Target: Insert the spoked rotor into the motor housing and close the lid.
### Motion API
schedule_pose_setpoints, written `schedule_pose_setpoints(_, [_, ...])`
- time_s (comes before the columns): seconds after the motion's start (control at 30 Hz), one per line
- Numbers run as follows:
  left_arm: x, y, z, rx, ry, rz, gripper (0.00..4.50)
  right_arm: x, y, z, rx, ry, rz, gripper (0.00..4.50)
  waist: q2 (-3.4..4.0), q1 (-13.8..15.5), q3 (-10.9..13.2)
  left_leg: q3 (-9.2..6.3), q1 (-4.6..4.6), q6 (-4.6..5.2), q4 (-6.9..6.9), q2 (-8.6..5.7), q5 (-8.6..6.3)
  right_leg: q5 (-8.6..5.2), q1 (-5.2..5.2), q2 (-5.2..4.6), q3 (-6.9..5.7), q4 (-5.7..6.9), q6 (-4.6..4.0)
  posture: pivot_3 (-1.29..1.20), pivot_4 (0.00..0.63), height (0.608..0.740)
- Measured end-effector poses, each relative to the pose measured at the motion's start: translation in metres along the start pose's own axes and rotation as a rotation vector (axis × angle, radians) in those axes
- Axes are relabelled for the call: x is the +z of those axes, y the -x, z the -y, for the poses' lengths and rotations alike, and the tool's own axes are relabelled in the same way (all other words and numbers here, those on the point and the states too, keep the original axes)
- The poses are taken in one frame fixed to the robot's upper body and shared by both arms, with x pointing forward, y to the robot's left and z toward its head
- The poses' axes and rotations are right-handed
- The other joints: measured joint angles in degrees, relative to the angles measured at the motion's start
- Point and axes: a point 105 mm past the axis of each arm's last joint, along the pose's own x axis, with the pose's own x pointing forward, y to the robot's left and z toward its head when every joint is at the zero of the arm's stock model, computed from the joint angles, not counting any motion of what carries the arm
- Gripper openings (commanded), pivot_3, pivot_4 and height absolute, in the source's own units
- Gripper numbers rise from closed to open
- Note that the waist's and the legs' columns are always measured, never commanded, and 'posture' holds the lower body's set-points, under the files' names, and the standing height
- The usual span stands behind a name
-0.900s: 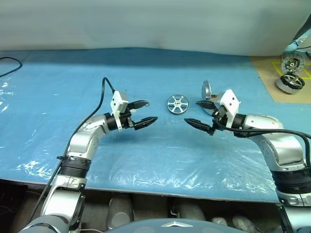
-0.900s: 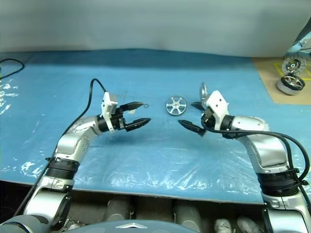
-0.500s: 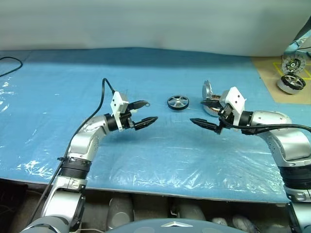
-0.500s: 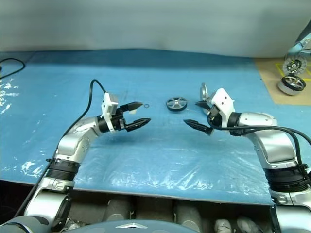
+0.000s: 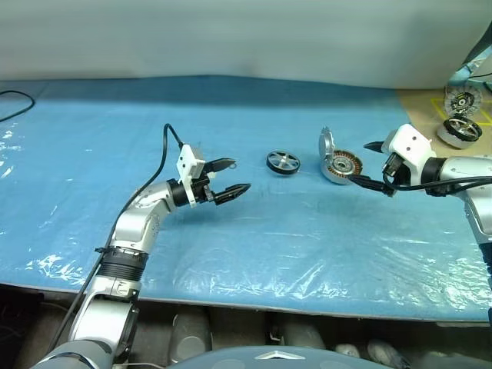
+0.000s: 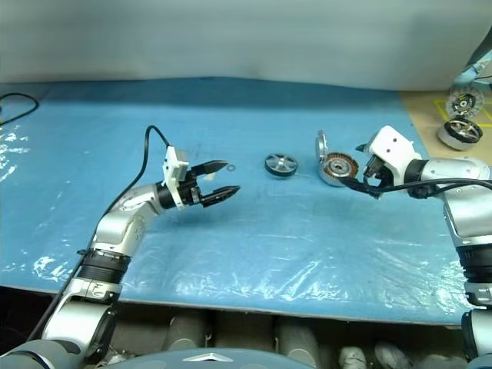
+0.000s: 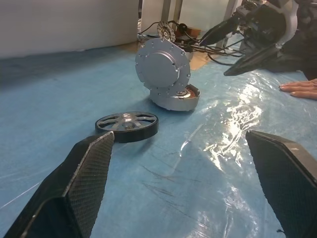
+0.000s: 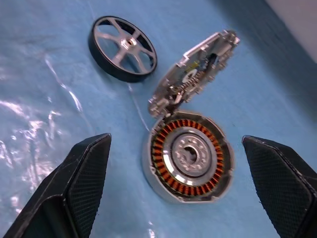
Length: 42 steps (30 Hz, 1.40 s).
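Spoked rotor (image 5: pixel 283 162) lies flat between both grippers, just left of the motor housing (image 5: pixel 341 167). Left gripper (image 5: pixel 231 177), fingers apart and empty, sits nearer; right gripper (image 5: pixel 370 164) likewise spread.

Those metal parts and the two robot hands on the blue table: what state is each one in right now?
Spoked rotor: lying flat on the blue sheet, not yet in the housing, untouched.
Motor housing: open, copper windings exposed, no rotor inside.
Lid: hinged up, standing nearly upright at the housing's edge.
Left gripper: jaws open, holding nothing.
Right gripper: jaws open, holding nothing, beside the housing.
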Motion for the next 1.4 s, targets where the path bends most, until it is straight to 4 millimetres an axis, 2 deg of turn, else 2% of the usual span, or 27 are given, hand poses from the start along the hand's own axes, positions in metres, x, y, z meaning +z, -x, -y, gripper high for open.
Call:
schedule_pose_setpoints(0.2, [0.003,-0.004,-0.003,-0.003,-0.019,-0.001,4.46,0.011,-0.012,0.024,0.044,0.214,-0.065,4.46,0.00,0.2,0.0,0.02,-0.03,0.05,0.17,0.03,-0.01,0.03,0.00,-0.01,-0.04,0.11,-0.06,0.00,0.150,0.740])
schedule_pose_setpoints(0.43, [0.001,-0.004,-0.003,0.001,-0.018,-0.007,4.46,-0.019,-0.037,0.013,0.255,0.400,-0.246,4.46,0.01,0.2,0.0,0.05,-0.37,0.33,0.70,0.06,-0.16,0.03,-0.12,-0.02,-0.09,0.32,-0.07,0.00,0.150,0.740])
schedule_pose_setpoints(0.63, [-0.001,-0.004,-0.002,0.012,-0.020,-0.010,4.46,-0.017,-0.045,0.021,0.285,0.489,-0.284,4.46,0.01,0.1,0.0,0.06,-0.34,0.35,0.87,0.08,-0.17,0.02,-0.16,-0.04,-0.08,0.58,-0.09,0.00,0.150,0.740])
schedule_pose_setpoints(0.77, [-0.008,0.000,-0.001,0.029,-0.008,-0.024,4.46,-0.028,-0.050,0.017,0.324,0.565,-0.345,4.46,0.01,0.1,0.0,0.06,-0.35,0.35,0.89,0.07,-0.17,0.02,-0.17,-0.04,-0.06,0.60,-0.09,0.00,0.150,0.740])
schedule_pose_setpoints(0.97, [-0.006,-0.002,0.000,0.036,-0.018,-0.019,4.46,-0.043,-0.052,0.015,0.353,0.643,-0.418,4.46,0.01,0.1,0.0,0.06,-0.36,0.35,0.89,0.08,-0.17,0.02,-0.19,-0.04,-0.06,0.59,-0.09,0.00,0.150,0.740])
schedule_pose_setpoints(1.4, [-0.008,-0.005,0.003,0.027,-0.013,-0.021,4.46,-0.049,-0.063,0.006,0.383,0.741,-0.432,4.46,0.02,0.0,0.0,0.08,-0.36,0.35,0.89,0.08,-0.18,0.02,-0.22,-0.03,-0.03,0.62,-0.09,0.00,0.150,0.740])
